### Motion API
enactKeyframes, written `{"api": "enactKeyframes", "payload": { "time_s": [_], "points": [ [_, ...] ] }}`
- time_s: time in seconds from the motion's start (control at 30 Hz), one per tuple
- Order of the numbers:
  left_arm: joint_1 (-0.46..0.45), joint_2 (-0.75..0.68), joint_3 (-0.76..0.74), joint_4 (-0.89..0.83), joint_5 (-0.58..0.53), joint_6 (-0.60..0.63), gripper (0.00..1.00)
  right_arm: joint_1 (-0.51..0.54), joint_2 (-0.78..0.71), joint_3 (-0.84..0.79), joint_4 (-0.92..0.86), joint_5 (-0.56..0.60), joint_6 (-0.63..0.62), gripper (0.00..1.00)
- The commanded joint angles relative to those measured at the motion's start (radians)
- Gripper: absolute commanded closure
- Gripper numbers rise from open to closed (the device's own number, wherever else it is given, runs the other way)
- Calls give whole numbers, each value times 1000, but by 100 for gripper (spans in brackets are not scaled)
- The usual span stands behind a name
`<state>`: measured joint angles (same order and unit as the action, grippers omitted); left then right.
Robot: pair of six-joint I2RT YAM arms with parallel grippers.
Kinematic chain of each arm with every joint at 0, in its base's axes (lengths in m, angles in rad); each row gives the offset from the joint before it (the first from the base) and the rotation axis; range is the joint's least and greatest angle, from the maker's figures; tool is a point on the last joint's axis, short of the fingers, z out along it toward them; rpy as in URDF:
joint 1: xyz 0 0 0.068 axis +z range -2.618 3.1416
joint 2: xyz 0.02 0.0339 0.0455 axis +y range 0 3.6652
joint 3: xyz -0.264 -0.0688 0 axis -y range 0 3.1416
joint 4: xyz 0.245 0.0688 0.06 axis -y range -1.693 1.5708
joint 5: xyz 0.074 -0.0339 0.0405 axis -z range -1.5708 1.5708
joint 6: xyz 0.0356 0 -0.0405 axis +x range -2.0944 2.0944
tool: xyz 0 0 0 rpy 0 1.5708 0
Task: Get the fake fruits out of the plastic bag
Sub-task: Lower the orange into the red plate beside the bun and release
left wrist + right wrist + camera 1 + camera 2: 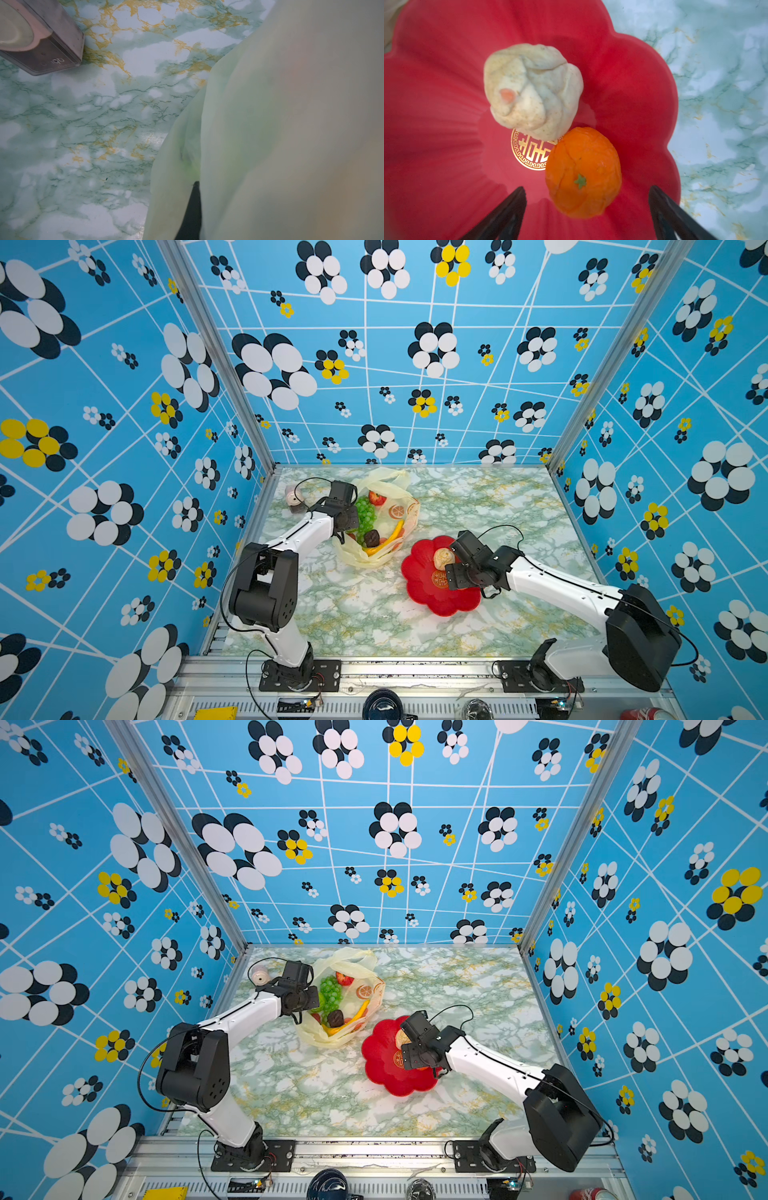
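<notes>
Far left, at the rear of the green-marbled table, a small clear box stands alone.

Just beside it, the left gripper sits at the left edge of the plastic bag. In the left wrist view one dark finger shows as a sliver wrapped in pale film. The jaws are fully closed, pinching a fold of the bag.

The bag lies on the table left of centre with its mouth spread open upward. Inside it lie the green grape bunch, the strawberry, the dark brown piece and the yellow banana.

Right of the bag, near but apart, is the red flower-shaped plate. On it rest the cream bulb and the orange, the two touching.

The right gripper hangs over the plate with its fingers spread wide. The orange lies on the plate between them, clear of both — nothing is held.
</notes>
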<state>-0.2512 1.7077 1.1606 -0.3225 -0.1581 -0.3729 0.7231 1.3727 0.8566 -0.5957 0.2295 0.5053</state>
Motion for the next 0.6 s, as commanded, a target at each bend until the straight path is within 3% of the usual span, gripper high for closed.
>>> {"api": "enactKeyframes", "payload": {
  "time_s": [0.0, 0.27, 0.57],
  "points": [
    [-8, 1, -3, -16, -21, 17, 100, -7, -44, -12, -58, -5, 1, 5],
    [-6, -22, -25, -10, -24, 20, 100, -7, -131, 33, -92, -22, 5, 5],
    [-7, -59, -54, 3, -2, 10, 100, -4, -108, 175, -61, -51, 36, 8]
  ]
}}
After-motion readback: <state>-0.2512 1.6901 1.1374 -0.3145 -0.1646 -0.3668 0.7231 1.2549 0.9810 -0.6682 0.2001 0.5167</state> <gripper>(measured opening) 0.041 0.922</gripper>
